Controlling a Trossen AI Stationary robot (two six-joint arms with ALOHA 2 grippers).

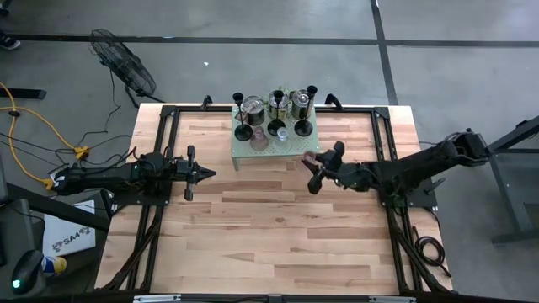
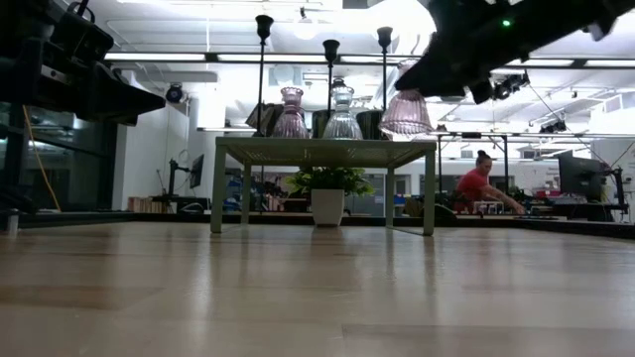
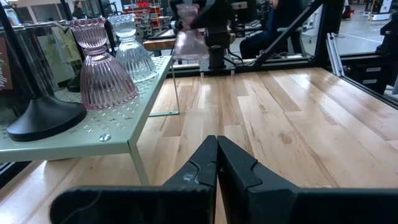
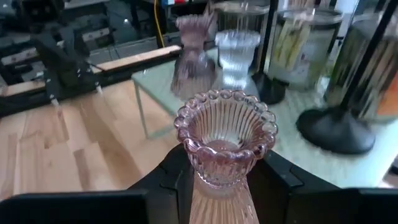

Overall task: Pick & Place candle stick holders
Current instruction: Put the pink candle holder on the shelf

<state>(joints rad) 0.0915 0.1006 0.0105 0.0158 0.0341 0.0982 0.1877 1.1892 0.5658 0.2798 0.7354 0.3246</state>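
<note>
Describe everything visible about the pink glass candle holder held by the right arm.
The pink glass candle holder is translucent ribbed glass with a beaded, scalloped cup rim, a narrow neck and a flared skirt base. It stands upright, clamped at the neck between the fingers of the right end effector. It is held clear of the tabletop, just off the right end of the pale green rack, apart from the holders standing there.

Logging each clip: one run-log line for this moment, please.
right gripper: shut on ribbed pink glass holder, raised beside pale green perforated rack | left gripper: shut, empty, waiting over wooden table
</note>
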